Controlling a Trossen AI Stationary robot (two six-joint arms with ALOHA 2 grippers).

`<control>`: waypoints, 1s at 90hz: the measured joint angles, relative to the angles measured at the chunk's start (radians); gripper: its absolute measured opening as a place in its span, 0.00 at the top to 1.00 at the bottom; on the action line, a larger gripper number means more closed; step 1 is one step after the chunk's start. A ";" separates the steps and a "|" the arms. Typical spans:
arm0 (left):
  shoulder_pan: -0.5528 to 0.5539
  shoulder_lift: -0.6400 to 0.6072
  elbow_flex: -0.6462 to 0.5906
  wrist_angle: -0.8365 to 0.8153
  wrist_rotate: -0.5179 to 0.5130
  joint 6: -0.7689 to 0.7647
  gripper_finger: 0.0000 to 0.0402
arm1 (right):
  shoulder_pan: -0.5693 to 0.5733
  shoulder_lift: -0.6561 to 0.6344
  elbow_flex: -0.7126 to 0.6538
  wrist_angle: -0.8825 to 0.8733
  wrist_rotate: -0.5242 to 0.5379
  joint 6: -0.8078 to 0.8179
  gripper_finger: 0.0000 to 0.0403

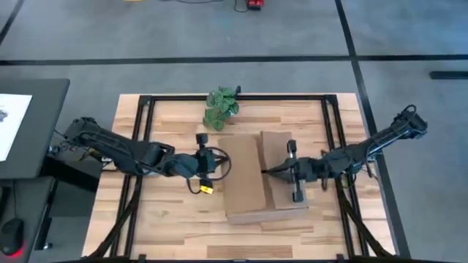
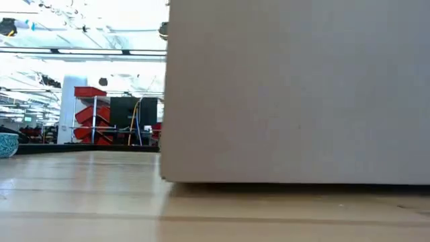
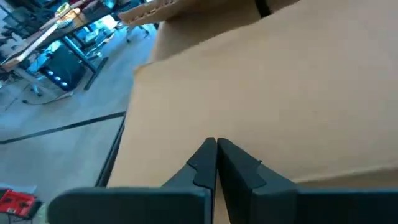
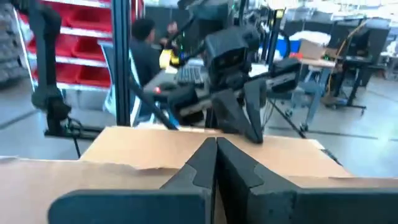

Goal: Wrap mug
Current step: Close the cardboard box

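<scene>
A brown cardboard box (image 1: pixel 256 175) stands mid-table, and its side wall (image 2: pixel 295 94) fills the low view. Its long left flap (image 1: pixel 243 175) lies folded over the top, and a shorter right flap (image 1: pixel 281 164) lies beside it. The mug is hidden. My left gripper (image 1: pixel 224 156) is shut at the left flap's outer edge, with cardboard right ahead of its tips (image 3: pixel 216 144). My right gripper (image 1: pixel 266 172) is shut over the right flap, its tips at the seam between the flaps (image 4: pixel 216 143). My left gripper comes slanting down from the table's left, its shut fingertips (image 3: pixel 208 152) against the left flap's cardboard (image 3: pixel 249 93) near the flap's outer edge; whether they touch it, I cannot tell. My right gripper comes slanting down from the table's right, its shut fingertips (image 4: pixel 208 152) at the left flap's inner edge (image 4: pixel 186 140); the tips hide the place of contact.
A small green plant (image 1: pixel 221 107) stands at the table's far edge behind the box. Black frame rails (image 1: pixel 142 146) run along both sides of the table. A teal bowl (image 2: pixel 8 144) shows at the low view's left. A person (image 4: pixel 146 50) sits in the room beyond.
</scene>
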 joint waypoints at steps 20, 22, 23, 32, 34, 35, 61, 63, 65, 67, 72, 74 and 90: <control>0.023 0.017 -0.001 0.011 0.003 0.016 1.00 | -0.111 0.057 -0.049 0.078 -0.102 0.082 1.00; 0.023 0.014 -0.001 0.010 0.003 0.016 1.00 | -0.124 0.066 -0.049 0.083 -0.110 0.091 1.00; 0.023 0.012 -0.002 0.009 0.002 0.016 1.00 | -0.131 0.071 -0.048 0.084 -0.114 0.094 1.00; 0.024 0.006 -0.003 0.006 -0.003 0.020 1.00 | -0.190 0.111 -0.045 0.089 -0.149 0.133 1.00; 0.024 0.001 -0.003 0.004 -0.004 0.020 1.00 | -0.204 0.119 -0.045 0.088 -0.162 0.140 1.00; 0.024 0.000 -0.004 0.002 -0.004 0.020 1.00 | -0.210 0.122 -0.045 0.088 -0.170 0.145 1.00; 0.024 -0.029 -0.005 -0.057 -0.118 0.020 1.00 | -0.354 0.181 -0.038 0.066 -0.317 0.243 1.00; 0.024 -0.035 -0.006 -0.057 -0.121 0.020 1.00 | -0.361 0.181 -0.038 0.065 -0.325 0.249 1.00; 0.024 -0.042 -0.006 -0.056 -0.121 0.020 1.00 | -0.368 0.181 -0.038 0.062 -0.334 0.254 1.00; 0.024 -0.050 -0.006 -0.056 -0.121 0.019 1.00 | -0.374 0.181 -0.038 0.060 -0.343 0.260 1.00; 0.016 -0.075 -0.009 -0.070 -0.123 0.019 1.00 | -0.388 0.181 -0.037 0.050 -0.362 0.271 1.00; 0.012 -0.086 -0.010 -0.080 -0.125 0.018 1.00 | -0.392 0.181 -0.034 0.042 -0.365 0.277 1.00; -0.044 -0.180 -0.013 -0.100 -0.117 -0.021 1.00 | -0.400 0.185 0.024 -0.086 -0.369 0.299 1.00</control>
